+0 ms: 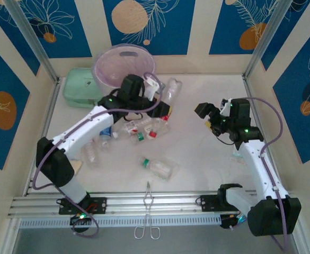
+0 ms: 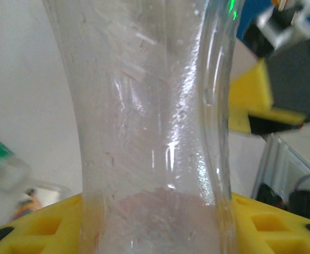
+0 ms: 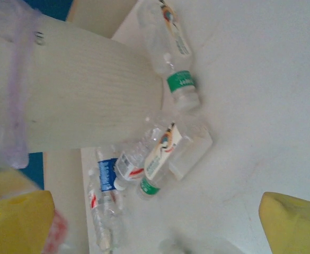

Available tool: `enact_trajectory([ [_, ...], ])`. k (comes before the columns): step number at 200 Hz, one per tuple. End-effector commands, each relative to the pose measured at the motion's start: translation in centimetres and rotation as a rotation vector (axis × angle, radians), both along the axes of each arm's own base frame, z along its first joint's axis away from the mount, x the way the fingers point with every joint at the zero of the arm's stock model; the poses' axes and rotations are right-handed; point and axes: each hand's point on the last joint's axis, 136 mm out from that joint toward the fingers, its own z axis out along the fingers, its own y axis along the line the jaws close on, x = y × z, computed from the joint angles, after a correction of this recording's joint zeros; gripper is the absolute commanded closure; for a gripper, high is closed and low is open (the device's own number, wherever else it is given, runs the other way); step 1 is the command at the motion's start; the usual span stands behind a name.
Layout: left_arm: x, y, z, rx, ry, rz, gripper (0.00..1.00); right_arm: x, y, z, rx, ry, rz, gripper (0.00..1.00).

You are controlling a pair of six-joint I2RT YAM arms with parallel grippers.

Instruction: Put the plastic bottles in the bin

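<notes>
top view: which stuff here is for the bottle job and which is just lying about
for the job: plastic bottles, held bottle, bin
lying about: mint-green case, metal tongs

Bright, even light falls from overhead. On the pale tabletop the arms cast only faint, soft shadows, and the top view is slightly soft throughout. In the left wrist view the clear plastic bottle carries white vertical glare streaks, and everything behind it is blurred. In the right wrist view the yellow fingertips of the right hand are out of focus.
</notes>
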Motion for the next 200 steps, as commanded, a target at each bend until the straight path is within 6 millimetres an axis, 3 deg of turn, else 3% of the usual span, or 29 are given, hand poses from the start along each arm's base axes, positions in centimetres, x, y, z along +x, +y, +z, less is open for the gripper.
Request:
enact_trajectory([
  [1,2.3,3.9,6.3,0.012,-0.134,0.103,0.63,-0.4,-0.1,-1.4,0.003,0.052,0.0,0.01],
  [31,7.4,9.0,10.8,0.006,-0.209,0.289,0.78,-0.4,-0.2,-2.1,0.007,0.087,-0.008,0.01],
  [55,11.5,13.0,12.9,0.001,-0.27,0.458,1.0,-0.6,-0.5,-2.3,0.0,0.1,-0.022,0.0],
  [74,14.2,14.8,14.0,-0.021,-0.298,0.518,1.0,-0.7,-0.7,-2.2,-0.001,0.101,-0.022,0.0],
  [90,16.5,15.8,13.8,0.067,-0.344,0.565,1.0,-0.8,-0.8,-2.2,-0.004,0.103,-0.024,0.0],
  [108,18.6,16.2,12.0,0.157,-0.33,0.565,1.0,-0.9,-0.8,-2.0,-0.008,0.1,-0.018,0.0],
  [134,20.1,15.4,7.7,0.205,-0.238,0.511,1.0,-1.1,-0.9,-2.2,-0.011,0.098,-0.027,0.0],
  [165,19.9,15.0,2.2,0.291,-0.107,0.457,1.0,-1.3,-0.8,-1.8,0.0,0.092,-0.031,0.0],
  [200,18.8,15.3,-2.3,0.357,-0.031,0.441,1.0,-1.5,-1.5,-1.1,-0.048,0.073,-0.047,0.0],
])
